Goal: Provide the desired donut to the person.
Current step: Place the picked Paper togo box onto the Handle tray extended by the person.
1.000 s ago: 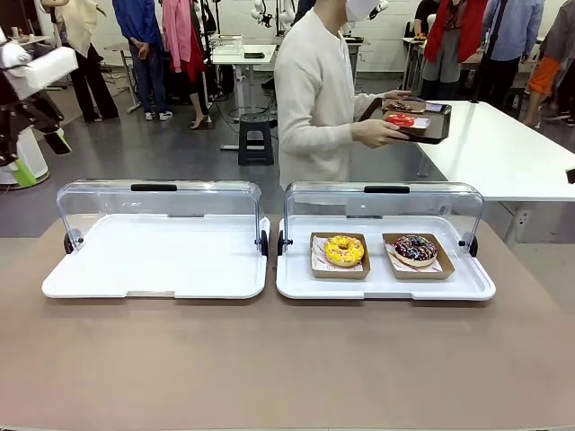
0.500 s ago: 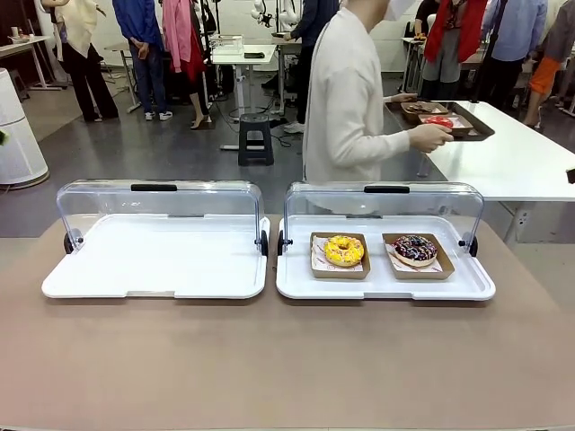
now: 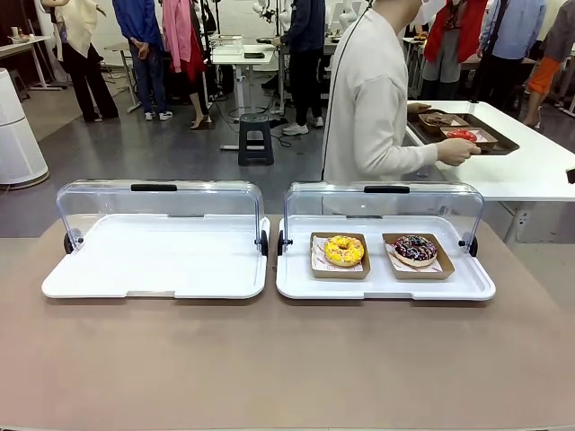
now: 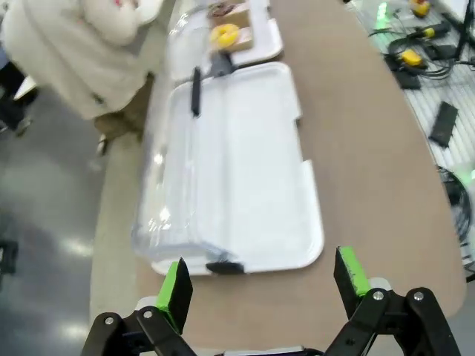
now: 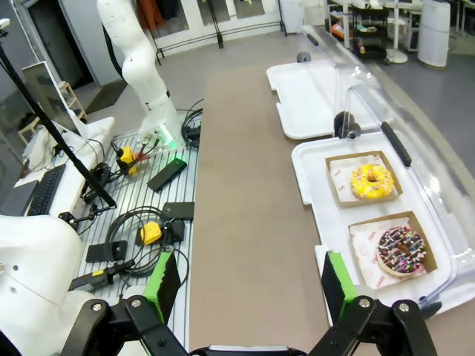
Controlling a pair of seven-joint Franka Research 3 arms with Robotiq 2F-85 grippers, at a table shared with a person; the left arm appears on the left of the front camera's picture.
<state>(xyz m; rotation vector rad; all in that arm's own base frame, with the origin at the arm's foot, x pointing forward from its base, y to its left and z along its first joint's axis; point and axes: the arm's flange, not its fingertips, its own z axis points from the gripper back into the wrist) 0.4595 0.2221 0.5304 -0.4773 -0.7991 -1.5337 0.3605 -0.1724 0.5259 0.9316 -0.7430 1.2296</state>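
A yellow-iced donut (image 3: 344, 250) and a chocolate donut with coloured sprinkles (image 3: 415, 249) sit in cardboard trays inside the right display tray (image 3: 386, 285), whose clear lid is raised. The person (image 3: 373, 108), in a cream cardigan, stands behind it, turned to the right, holding a dark serving tray (image 3: 467, 132) with more donuts over a white side table. My left gripper (image 4: 263, 285) hovers open off to the left of the bare left display tray (image 4: 252, 170). My right gripper (image 5: 249, 285) is open, high over the table beside the yellow donut (image 5: 372, 181) and the chocolate donut (image 5: 401, 251).
The left display tray (image 3: 157, 260) stands with its lid up. The white side table (image 3: 521, 166) is at the back right. Cables and tools (image 5: 141, 222) lie on a grid off the table's robot side. Other people stand far behind.
The person has turned and stepped right, carrying the dark tray toward the side table. My left arm, seen at the upper left a second ago, has left the front view.
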